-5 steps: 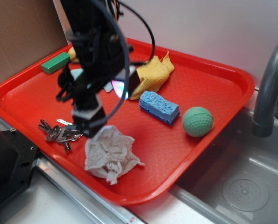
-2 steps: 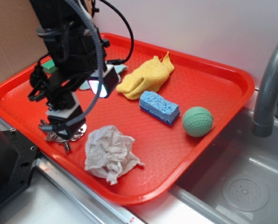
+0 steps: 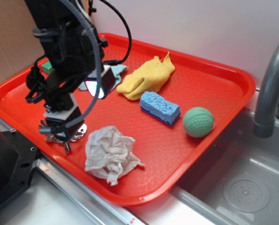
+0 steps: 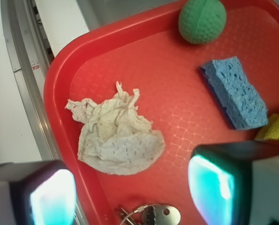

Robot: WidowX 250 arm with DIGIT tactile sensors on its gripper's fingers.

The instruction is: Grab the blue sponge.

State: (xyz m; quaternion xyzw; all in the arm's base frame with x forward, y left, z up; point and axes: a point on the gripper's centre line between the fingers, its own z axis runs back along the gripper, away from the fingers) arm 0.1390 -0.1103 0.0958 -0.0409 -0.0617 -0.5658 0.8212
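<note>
I see gripper (image 4: 132, 187) fingers spread, keys (image 4: 151, 216) between them, blue sponge (image 4: 234, 92) ahead-right, crumpled cloth (image 4: 115, 136) ahead.

Keys (image 3: 64, 136) mostly hidden beneath the tool (image 3: 59, 129); wrist view cuts them at the bottom edge. Green block (image 3: 47, 67) largely occluded by the arm.

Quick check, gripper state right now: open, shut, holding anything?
Gripper: open, empty, with a wide gap between its fingers. It hangs over the keys, well short of the blue sponge.
</note>
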